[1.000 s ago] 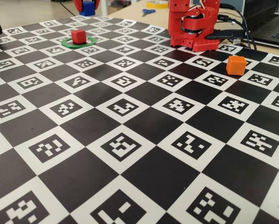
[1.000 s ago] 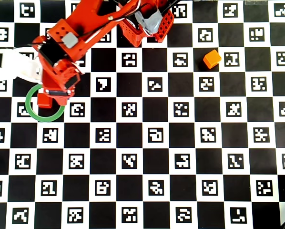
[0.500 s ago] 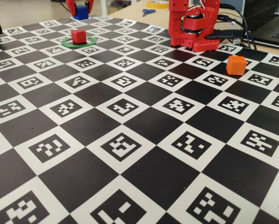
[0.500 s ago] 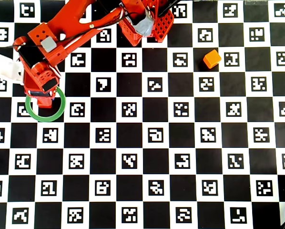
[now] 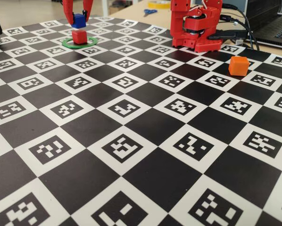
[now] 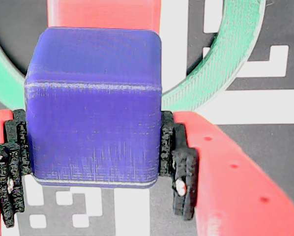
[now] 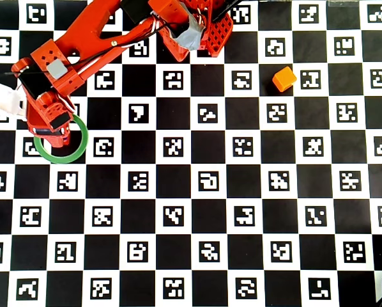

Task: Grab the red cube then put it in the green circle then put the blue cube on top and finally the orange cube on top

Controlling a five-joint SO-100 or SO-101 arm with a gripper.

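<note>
Gripper [image 5: 78, 20] clamped on the blue cube [image 5: 78, 20], black pads [image 6: 180, 162] tight on both sides, upper left of the fixed view. Blue cube sits directly above the red cube [image 5: 78, 36] inside the green circle [image 5: 90, 44]; contact unclear. Orange cube [image 5: 238, 66] far right, well apart.

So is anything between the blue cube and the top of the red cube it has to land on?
Nothing visible. In the fixed view the blue cube, held in the fingers, sits just above the red cube inside the green circle.
</note>
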